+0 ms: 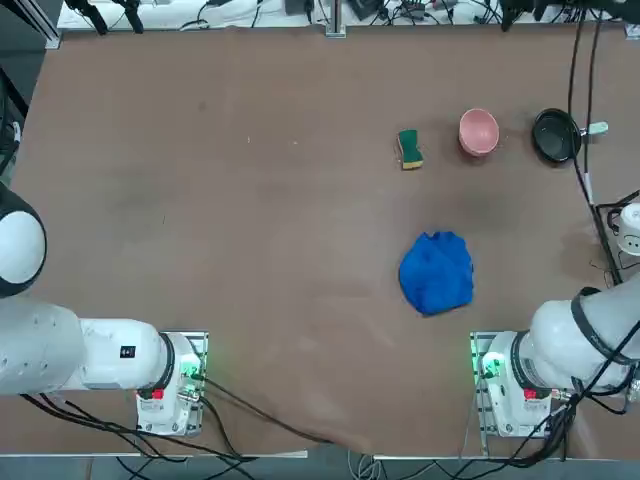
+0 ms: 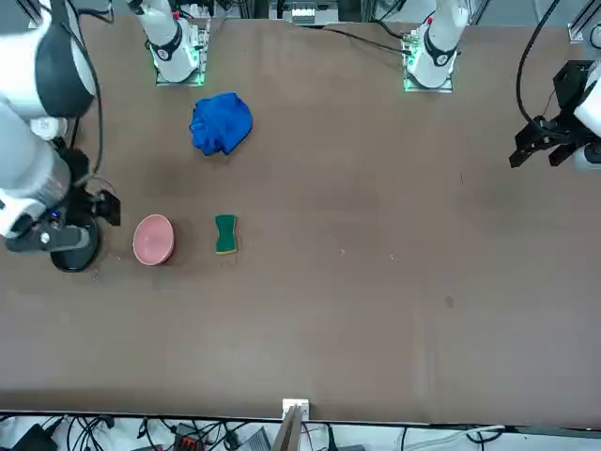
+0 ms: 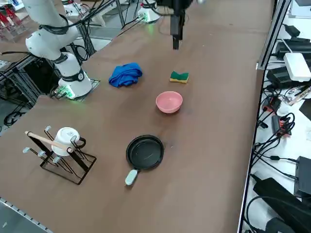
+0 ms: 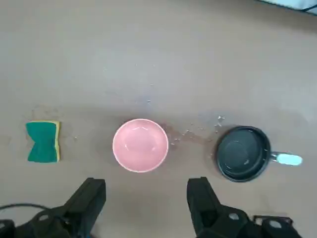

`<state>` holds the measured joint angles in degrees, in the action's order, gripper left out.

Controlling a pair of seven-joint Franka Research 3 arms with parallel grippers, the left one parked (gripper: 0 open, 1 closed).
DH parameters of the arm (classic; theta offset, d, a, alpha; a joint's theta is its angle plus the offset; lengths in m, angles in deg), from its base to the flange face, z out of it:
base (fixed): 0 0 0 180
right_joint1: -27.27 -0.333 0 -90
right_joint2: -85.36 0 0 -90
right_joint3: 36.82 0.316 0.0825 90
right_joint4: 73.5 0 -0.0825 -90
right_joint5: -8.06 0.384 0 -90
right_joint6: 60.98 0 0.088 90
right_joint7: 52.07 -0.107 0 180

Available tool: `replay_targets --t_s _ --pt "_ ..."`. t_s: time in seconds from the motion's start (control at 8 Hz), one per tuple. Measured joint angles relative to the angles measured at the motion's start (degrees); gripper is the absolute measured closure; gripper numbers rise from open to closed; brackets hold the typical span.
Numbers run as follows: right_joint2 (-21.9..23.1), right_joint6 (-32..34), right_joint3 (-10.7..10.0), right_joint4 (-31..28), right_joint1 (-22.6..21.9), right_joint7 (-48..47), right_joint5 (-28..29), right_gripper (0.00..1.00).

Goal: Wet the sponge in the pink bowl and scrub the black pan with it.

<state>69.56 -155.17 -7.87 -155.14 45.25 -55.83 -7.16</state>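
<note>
Closest to me, by the robot's right side, a wire rack with a wooden bar stood on the table, and it held a white cup. The small black pan sat flat near that same side, farther out from the robot's base than the rack. Its short, pale handle pointed my way, and the round part faced up. Little drops of water lay beside the pan, and a wet patch showed between it and the pink bowl. The bowl came next, upright, well apart from the pan. The right claw hung in the air over the table, on the robot's side of the bowl. Its two fingers were spread wide, with nothing between them, and it touched none of the things down there. A bit past the bowl, the sponge lay on the table, green side up, with its yellow layer showing along one edge. The blue cloth was all bunched up, closer to the robot's base than the sponge and not touching it.
</note>
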Motion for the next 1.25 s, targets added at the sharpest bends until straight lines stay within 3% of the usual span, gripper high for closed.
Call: replay_targets --t_s 0.12,0.25,0.38,0.5,0.62,0.75,0.88,1.25 --pt "1.0 3.2 -1.9 2.0 -0.6 0.1 2.5 0.00" --pt "2.4 4.8 -7.9 3.2 -3.2 0.4 6.4 0.00" --pt "3.8 5.4 -16.5 3.5 -7.8 1.1 10.5 0.00" --pt "5.0 5.9 -23.5 3.3 -12.1 1.6 13.4 0.00" --pt "6.2 5.9 -28.6 2.1 -15.7 1.7 14.8 0.00" --pt "7.9 5.9 -32.0 0.2 -19.0 1.6 15.0 0.00" --pt "10.1 5.9 -33.5 -1.8 -21.0 1.4 15.1 0.00" --pt "17.4 7.2 -35.9 -6.6 -23.9 1.2 15.1 0.00"
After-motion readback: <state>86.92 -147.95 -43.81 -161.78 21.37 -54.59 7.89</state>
